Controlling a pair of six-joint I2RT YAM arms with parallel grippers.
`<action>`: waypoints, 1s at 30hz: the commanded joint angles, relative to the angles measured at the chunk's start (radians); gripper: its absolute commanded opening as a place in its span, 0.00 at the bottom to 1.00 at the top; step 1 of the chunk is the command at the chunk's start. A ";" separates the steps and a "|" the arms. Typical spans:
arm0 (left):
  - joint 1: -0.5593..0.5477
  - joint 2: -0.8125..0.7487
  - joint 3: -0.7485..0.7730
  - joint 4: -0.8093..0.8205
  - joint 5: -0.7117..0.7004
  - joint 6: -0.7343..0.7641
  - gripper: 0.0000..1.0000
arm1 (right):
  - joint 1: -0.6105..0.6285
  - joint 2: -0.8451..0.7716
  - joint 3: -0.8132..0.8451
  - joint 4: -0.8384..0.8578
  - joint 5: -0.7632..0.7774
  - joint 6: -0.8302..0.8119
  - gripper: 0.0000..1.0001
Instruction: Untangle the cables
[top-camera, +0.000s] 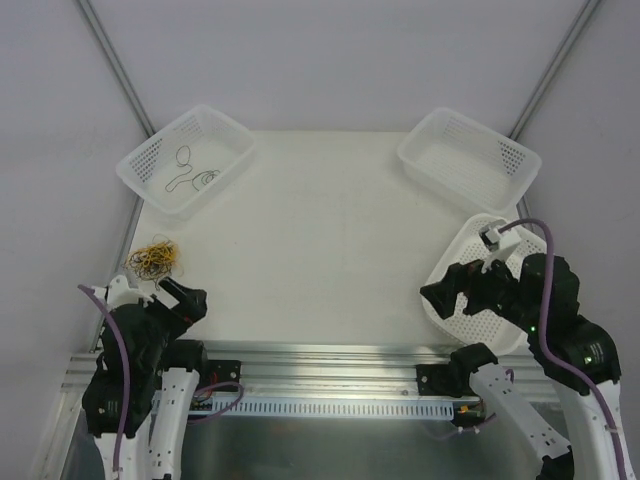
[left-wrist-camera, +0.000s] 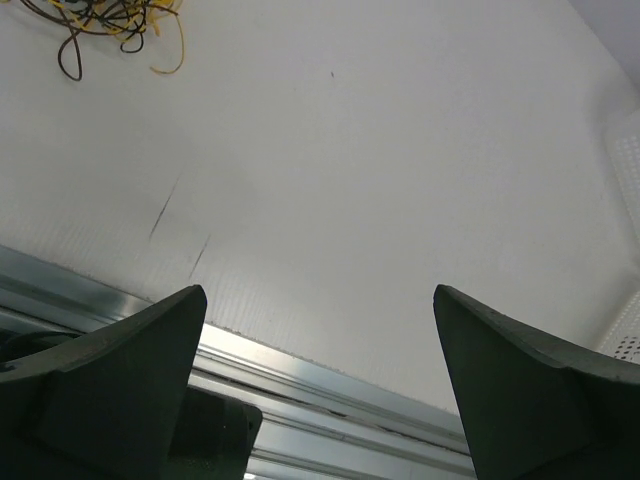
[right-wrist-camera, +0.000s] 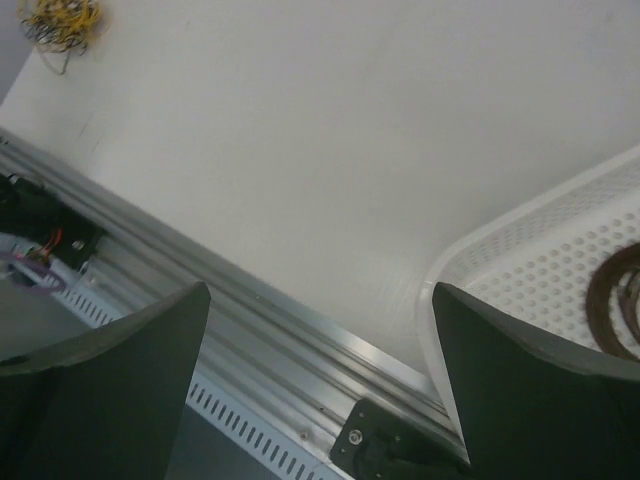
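The cables (top-camera: 153, 258) lie in a small tangle of yellow, tan and dark strands at the table's left edge. The same tangle shows at the top left of both wrist views, as cables (left-wrist-camera: 110, 25) and cables (right-wrist-camera: 62, 22). A few thin dark strands (top-camera: 196, 178) lie in the back-left basket (top-camera: 230, 125). My left gripper (top-camera: 185, 298) (left-wrist-camera: 318, 292) hovers open over the table's near edge, right of and nearer than the tangle, holding nothing. My right gripper (top-camera: 445, 295) (right-wrist-camera: 320, 288) is open and empty beside the near-right basket (top-camera: 450, 250).
A white perforated basket (top-camera: 490, 133) stands at the back right. The near-right basket (right-wrist-camera: 500, 245) holds a dark-brown ring coil (right-wrist-camera: 610, 300). An aluminium rail (top-camera: 330, 355) runs along the table's near edge.
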 joint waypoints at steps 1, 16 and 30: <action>0.004 0.175 -0.001 0.054 0.000 -0.078 0.99 | 0.028 0.048 -0.030 0.064 -0.248 0.028 1.00; 0.038 0.699 -0.045 0.420 -0.360 -0.129 0.99 | 0.033 0.275 0.025 0.078 -0.113 0.046 0.97; 0.371 1.151 0.041 0.634 -0.304 -0.335 0.99 | 0.035 0.289 0.001 0.086 -0.132 0.046 0.97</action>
